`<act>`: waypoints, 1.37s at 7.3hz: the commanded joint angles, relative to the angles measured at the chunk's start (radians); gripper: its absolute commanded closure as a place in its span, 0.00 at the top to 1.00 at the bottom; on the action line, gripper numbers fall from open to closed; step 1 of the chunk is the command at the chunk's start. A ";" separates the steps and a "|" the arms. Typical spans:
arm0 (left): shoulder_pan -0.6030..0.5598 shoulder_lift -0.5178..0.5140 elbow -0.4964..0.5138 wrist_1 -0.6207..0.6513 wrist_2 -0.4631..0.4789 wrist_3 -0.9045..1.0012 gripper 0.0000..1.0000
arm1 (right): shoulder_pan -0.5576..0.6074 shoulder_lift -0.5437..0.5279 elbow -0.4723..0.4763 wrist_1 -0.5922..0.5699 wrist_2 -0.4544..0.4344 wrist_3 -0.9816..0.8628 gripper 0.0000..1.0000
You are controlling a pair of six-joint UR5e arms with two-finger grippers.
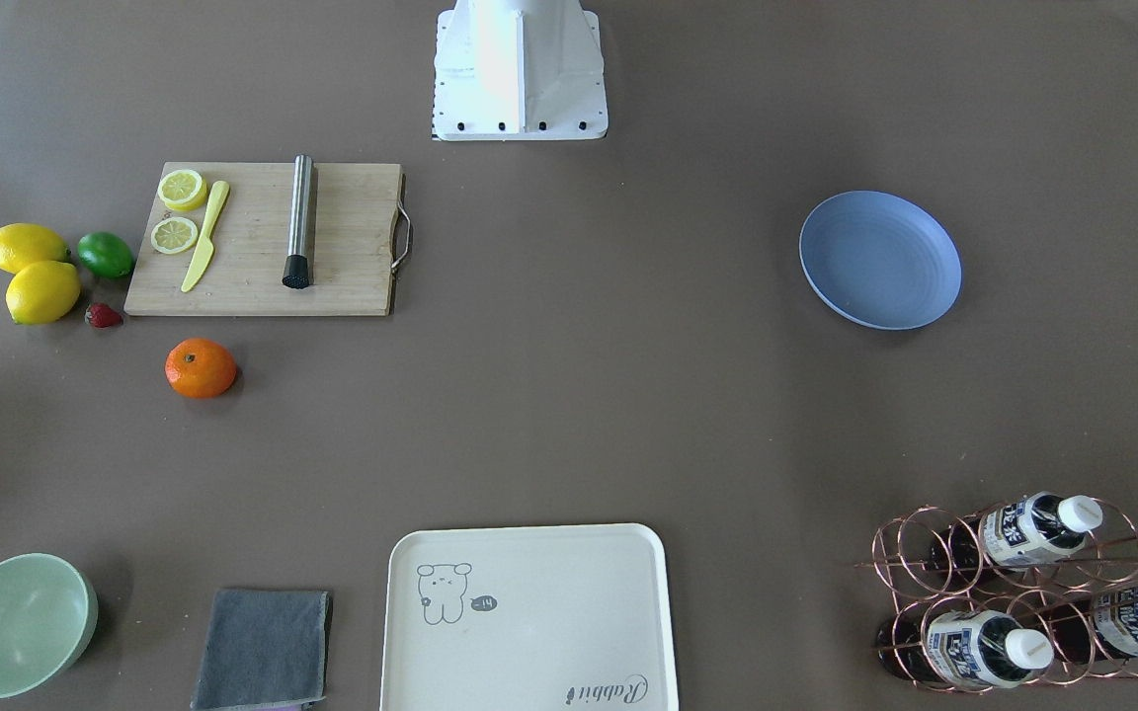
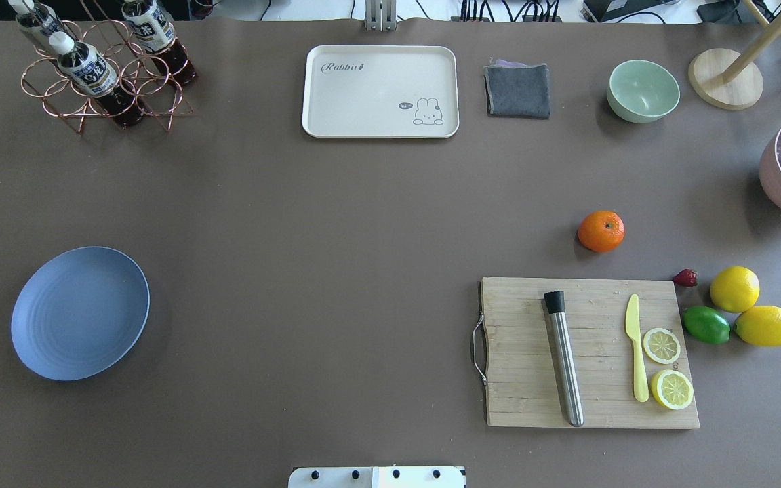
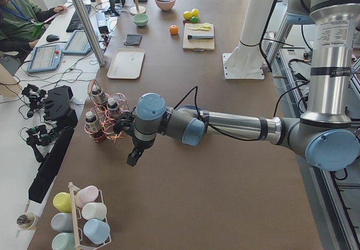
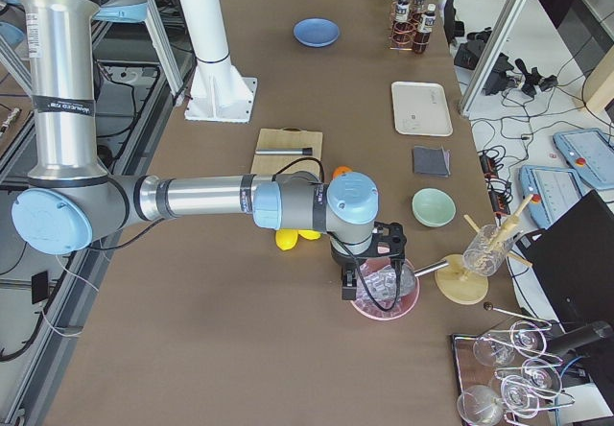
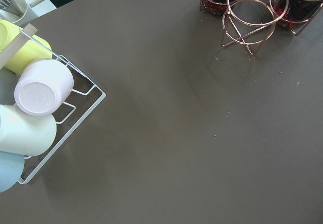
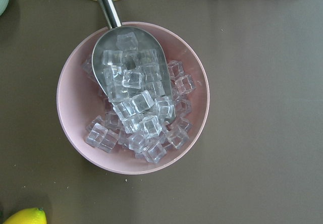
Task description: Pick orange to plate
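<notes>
The small round bright-orange fruit [image 2: 601, 231] sits mid-right in the overhead view, apart from the wooden cutting board [image 2: 590, 352] and open to grasping. The flat round blue plate [image 2: 80, 312] waits at left. Whether the left gripper [image 3: 133, 159] or right gripper [image 4: 348, 290] is spread, I cannot tell.

The orange [image 2: 601, 231] is bright orange, the plate [image 2: 80, 312] blue-lavender with faint rings, the table [image 2: 336, 237] brown.

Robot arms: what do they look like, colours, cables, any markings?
Both the left arm and the right arm are silver-grey metal tubes joined by rounded joints with light-blue caps. A thin black cable loops along each forearm near the wrist. Each upright tube carries a small printed label, too small to read. The left claw and right claw are black.
</notes>
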 commanded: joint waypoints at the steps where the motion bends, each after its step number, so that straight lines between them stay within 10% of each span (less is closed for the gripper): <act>1: 0.000 0.007 0.015 -0.033 -0.005 0.001 0.98 | -0.006 0.003 0.006 -0.001 0.016 0.004 1.00; 4: 0.110 0.021 0.024 -0.212 -0.100 -0.285 0.98 | -0.009 0.001 0.006 0.001 0.052 0.005 1.00; 8: 0.318 0.091 0.209 -0.772 -0.090 -0.731 0.98 | -0.044 -0.035 0.006 0.148 0.078 0.025 1.00; 10: 0.459 0.093 0.216 -0.912 0.031 -0.921 0.98 | -0.097 -0.037 0.008 0.214 0.093 0.140 1.00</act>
